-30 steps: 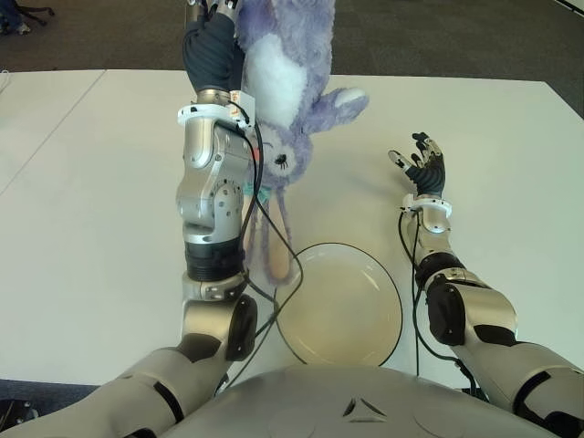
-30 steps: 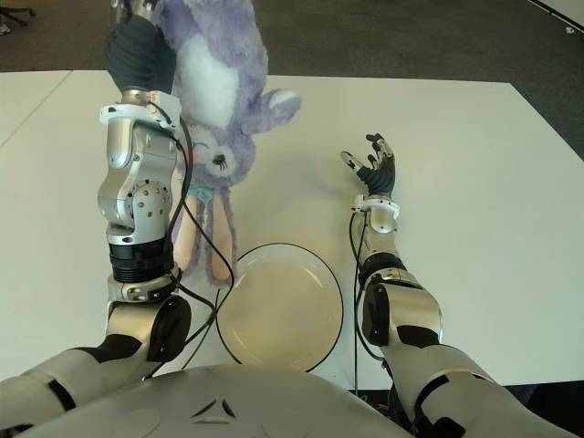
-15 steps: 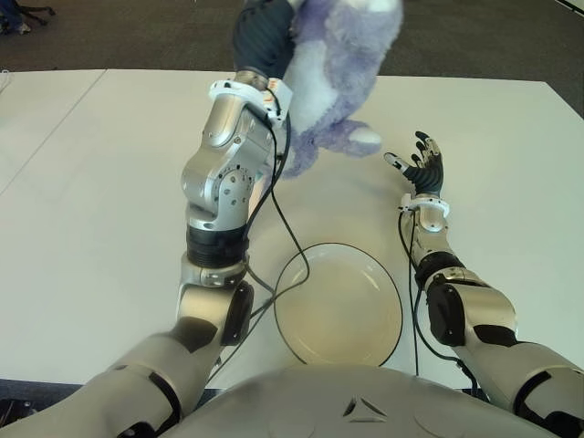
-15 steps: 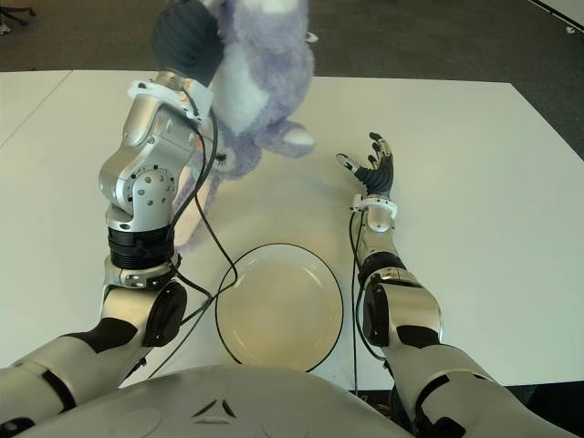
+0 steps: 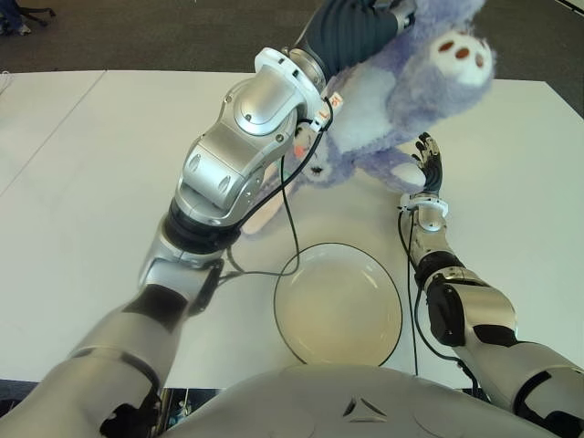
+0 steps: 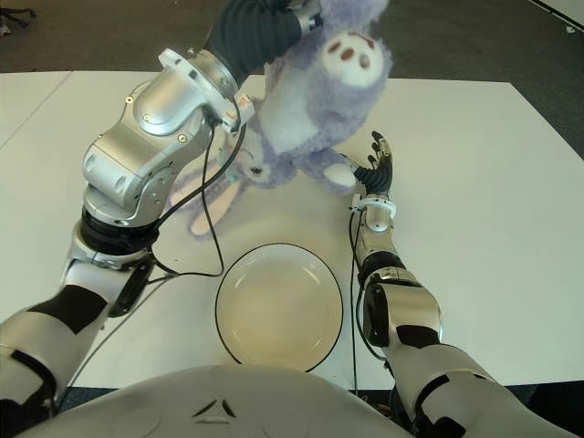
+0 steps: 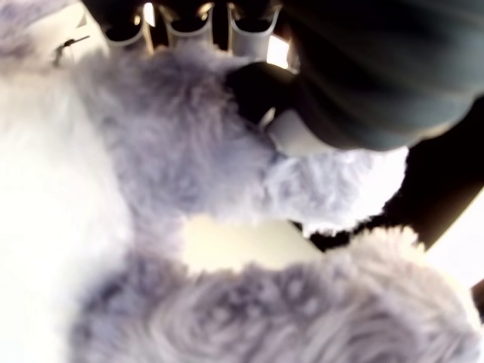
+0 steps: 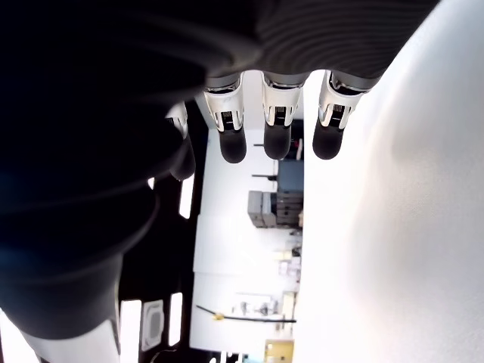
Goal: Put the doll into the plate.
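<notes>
We hold the fluffy purple-and-white plush rabbit doll (image 5: 401, 91) aloft in our left hand (image 5: 360, 27), clenched on one of its legs, beyond the round cream plate (image 5: 338, 304). Soft and light, it flops; a leg grip holds it. Our right hand (image 5: 427, 169) stays spread near it.

No writing, brand, number or sign can be read anywhere in these views. A small white tag with a red mark (image 5: 334, 100) sits at the wrist of the raised left arm, but whatever is printed on it is too small to make out. The plush doll (image 5: 401, 100) shows only its stitched face and the brown pads on its foot, no lettering. The plate (image 5: 338, 305) near the front edge of the worktop (image 5: 82, 182) is plain, with a dark rim and no mark. In the right wrist view, shelves and boxes far off carry nothing legible.
</notes>
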Motion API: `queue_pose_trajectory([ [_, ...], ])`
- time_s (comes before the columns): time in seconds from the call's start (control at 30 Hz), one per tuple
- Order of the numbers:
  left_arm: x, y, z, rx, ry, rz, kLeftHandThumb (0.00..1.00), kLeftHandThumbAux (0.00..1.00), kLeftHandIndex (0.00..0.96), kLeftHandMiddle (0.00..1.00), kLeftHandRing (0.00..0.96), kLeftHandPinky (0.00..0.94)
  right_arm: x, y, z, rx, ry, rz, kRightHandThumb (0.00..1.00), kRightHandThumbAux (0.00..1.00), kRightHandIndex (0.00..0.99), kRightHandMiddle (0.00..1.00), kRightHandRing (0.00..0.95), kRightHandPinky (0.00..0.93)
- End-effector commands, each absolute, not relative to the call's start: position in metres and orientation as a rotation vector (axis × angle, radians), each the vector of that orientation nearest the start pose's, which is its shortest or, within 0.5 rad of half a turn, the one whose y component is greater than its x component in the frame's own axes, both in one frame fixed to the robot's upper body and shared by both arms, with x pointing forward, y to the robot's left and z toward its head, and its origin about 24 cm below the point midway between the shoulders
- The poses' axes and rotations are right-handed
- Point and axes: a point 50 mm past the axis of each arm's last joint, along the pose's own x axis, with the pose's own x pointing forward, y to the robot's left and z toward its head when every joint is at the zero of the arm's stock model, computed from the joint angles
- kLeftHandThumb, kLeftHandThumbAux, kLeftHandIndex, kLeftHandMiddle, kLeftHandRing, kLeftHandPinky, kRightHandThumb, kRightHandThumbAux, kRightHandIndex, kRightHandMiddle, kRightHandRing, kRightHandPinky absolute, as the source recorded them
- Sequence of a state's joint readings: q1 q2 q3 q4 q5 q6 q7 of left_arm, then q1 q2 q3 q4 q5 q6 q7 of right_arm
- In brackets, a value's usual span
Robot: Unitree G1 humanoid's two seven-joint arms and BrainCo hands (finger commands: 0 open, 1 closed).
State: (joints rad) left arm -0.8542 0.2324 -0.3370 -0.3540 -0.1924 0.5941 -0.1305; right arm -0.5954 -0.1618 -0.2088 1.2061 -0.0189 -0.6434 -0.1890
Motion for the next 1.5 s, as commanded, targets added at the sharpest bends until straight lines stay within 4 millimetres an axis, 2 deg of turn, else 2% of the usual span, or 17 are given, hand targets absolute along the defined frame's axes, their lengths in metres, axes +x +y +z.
queue_pose_trajectory([
  [0.03,0.278,0.027,0.263,0.611,-0.566,-0.854,0.855,0.664,0.405,0.551,0.818,0.837,0.233,-0.190,-0.093,-0.081,0.434,-0.259,0.003,0.814,0.152,0.015,0.000,0.000],
  [0.2,0.278,0.027,0.259,0.699,-0.560,-0.957,0.856,0.664,0.404,0.548,0.825,0.838,0.236,-0.187,-0.091,-0.075,0.406,-0.251,0.030,0.847,0.125,0.005,0.000,0.000],
  [0.37,0.267,0.027,0.235,0.819,-0.531,-1.124,0.856,0.663,0.404,0.545,0.822,0.809,0.235,-0.190,-0.087,-0.156,0.355,-0.240,0.043,0.866,0.085,0.000,0.000,0.000],
  [0.63,0.264,0.036,0.223,0.956,-0.454,-1.288,0.856,0.663,0.405,0.545,0.819,0.798,0.237,-0.188,-0.087,-0.181,0.371,-0.214,0.002,0.883,0.053,0.000,0.000,0.000],
  [0.83,0.263,0.051,0.215,1.044,-0.388,-1.347,0.856,0.664,0.405,0.542,0.819,0.789,0.240,-0.184,-0.086,-0.110,0.372,-0.209,0.000,0.892,0.049,0.000,0.000,0.000],
  [1.0,0.259,0.068,0.194,1.115,-0.253,-1.384,0.856,0.664,0.404,0.540,0.814,0.778,0.239,-0.181,-0.088,-0.079,0.388,-0.216,0.001,0.906,0.054,0.000,0.000,0.000],
  [1.17,0.258,0.072,0.190,1.163,-0.164,-1.391,0.854,0.665,0.402,0.541,0.816,0.778,0.234,-0.185,-0.096,-0.064,0.465,-0.234,0.031,0.899,0.080,0.000,0.000,0.000],
  [1.3,0.257,0.075,0.188,1.188,-0.095,-1.404,0.854,0.665,0.401,0.541,0.820,0.782,0.232,-0.191,-0.097,-0.058,0.475,-0.251,0.050,0.884,0.094,0.000,0.000,0.000],
  [1.5,0.253,0.077,0.187,1.217,-0.059,-1.396,0.853,0.666,0.400,0.539,0.822,0.778,0.231,-0.189,-0.096,-0.047,0.459,-0.268,0.072,0.870,0.122,0.000,0.000,0.001],
])
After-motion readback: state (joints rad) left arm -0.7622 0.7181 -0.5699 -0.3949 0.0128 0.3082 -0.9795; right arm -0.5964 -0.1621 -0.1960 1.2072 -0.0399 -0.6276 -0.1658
